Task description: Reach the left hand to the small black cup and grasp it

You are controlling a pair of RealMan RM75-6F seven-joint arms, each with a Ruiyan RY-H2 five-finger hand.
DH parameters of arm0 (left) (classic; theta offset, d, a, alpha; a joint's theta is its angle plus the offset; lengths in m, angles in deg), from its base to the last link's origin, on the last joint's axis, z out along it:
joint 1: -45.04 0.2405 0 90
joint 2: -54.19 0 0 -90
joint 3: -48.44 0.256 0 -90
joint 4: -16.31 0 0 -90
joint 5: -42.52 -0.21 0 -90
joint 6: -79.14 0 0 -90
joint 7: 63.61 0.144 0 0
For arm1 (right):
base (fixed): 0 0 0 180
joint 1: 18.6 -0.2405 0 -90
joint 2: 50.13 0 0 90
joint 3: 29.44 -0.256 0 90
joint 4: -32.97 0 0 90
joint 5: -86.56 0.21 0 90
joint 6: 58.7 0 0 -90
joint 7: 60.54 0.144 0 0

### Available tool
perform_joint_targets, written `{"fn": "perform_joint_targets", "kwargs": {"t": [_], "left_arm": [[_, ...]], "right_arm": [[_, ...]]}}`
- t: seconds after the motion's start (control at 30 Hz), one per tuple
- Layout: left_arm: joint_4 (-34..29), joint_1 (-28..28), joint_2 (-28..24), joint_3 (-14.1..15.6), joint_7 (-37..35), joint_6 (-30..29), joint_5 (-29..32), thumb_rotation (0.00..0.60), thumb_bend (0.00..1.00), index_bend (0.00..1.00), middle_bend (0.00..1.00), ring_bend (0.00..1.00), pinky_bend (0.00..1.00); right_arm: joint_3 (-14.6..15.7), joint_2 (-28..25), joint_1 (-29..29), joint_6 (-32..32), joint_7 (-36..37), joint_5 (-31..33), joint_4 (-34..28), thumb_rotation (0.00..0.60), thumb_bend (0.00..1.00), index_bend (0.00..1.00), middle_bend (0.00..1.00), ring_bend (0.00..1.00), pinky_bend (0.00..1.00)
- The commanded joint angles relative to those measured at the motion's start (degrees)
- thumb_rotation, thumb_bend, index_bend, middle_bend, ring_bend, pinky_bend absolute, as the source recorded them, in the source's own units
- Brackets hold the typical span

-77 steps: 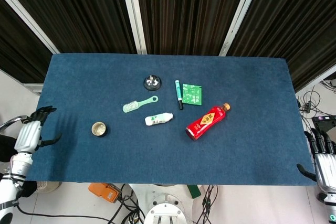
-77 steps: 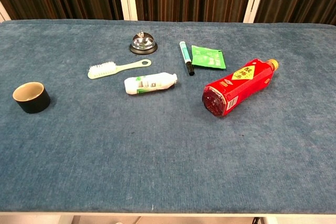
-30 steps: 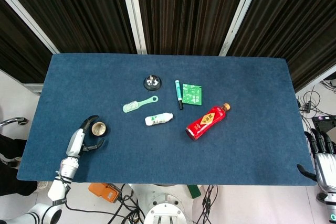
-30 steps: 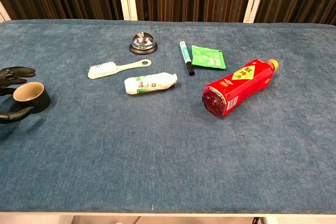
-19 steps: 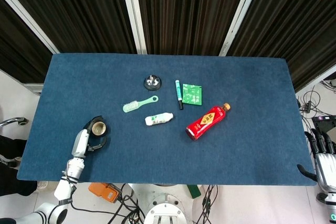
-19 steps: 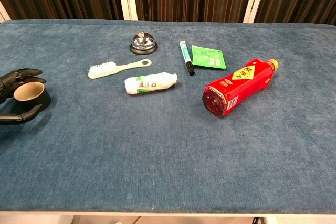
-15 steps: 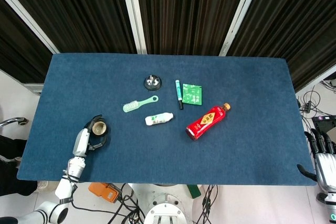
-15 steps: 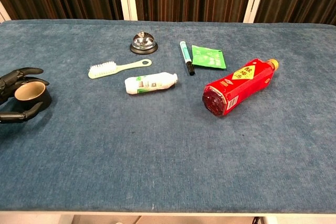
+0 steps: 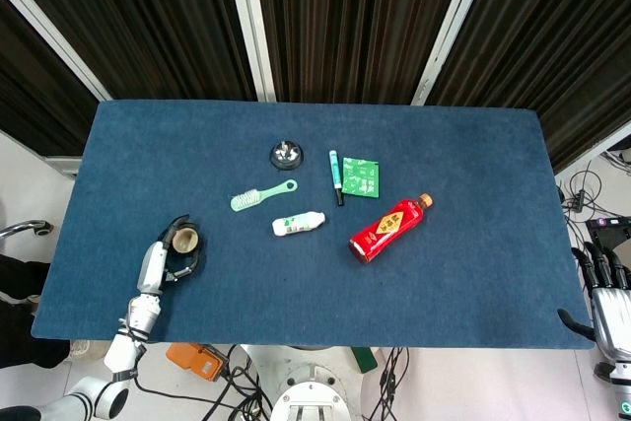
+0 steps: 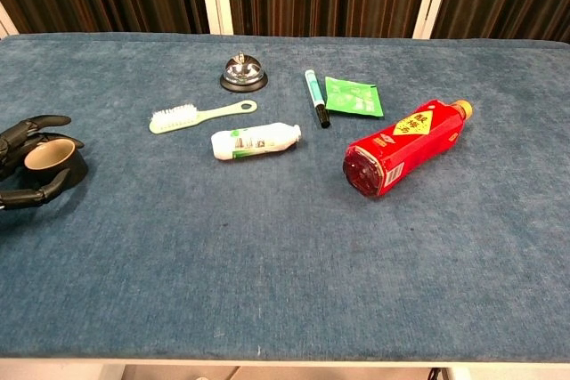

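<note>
Contact is being made near the surface's left edge, toward its front: the small black cup is wrapped by the left hand, fingers curled around both sides, so it is judged grasped. Slippage could be caused if the short, smooth wall is squeezed unevenly, tipping the cup. Off the front right corner, the right hand is seen released, fingers apart, holding nothing.

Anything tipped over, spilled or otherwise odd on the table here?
The red bottle and the small white bottle both lie on their sides, with no spill visible. The cup stands upright within the left hand.
</note>
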Motion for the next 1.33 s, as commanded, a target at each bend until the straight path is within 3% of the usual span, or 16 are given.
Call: {"fn": "perform_joint_targets", "kwargs": {"t": [0.03,0.53,0.77,1.0,1.33], "left_arm": [[-0.67,-0.08,-0.54,-0.47,-0.18,-1.38,-0.3,0.6,0.48,0.15,0.33,0.27,0.3],[-12.62,-2.86,-9.37,-3.99,8.42,-4.46,-0.66,0.6,0.48,0.15,0.35,0.31,0.32],[-23.3,-4.81,-17.98,-8.38,13.46,-5.96,0.31,0.6,0.48,0.15,0.36,0.32,0.32],[-34.9,-7.48,-28.97,-11.46,18.66,-2.35,1.69,0.6,0.48,0.15,0.37,0.33,0.32],[-45.25,-9.37,-38.44,-12.93,24.8,1.8,3.97,0.6,0.48,0.15,0.37,0.33,0.32]], "right_arm": [[0.0,-0.03,0.0,0.03,0.0,0.05,-0.05,0.6,0.29,0.17,0.12,0.11,0.24],[-0.03,-0.12,0.04,0.1,0.05,0.29,-0.2,0.6,0.29,0.19,0.12,0.11,0.26],[-0.16,-0.13,0.04,0.18,0.18,0.61,-0.46,0.6,0.29,0.19,0.12,0.11,0.26],[-0.22,0.0,-0.24,0.64,-0.49,0.78,-0.99,0.6,0.29,0.19,0.12,0.11,0.26],[-0.17,-0.06,-0.21,0.54,-0.51,0.74,-1.1,0.6,0.29,0.19,0.12,0.11,0.26]]}}
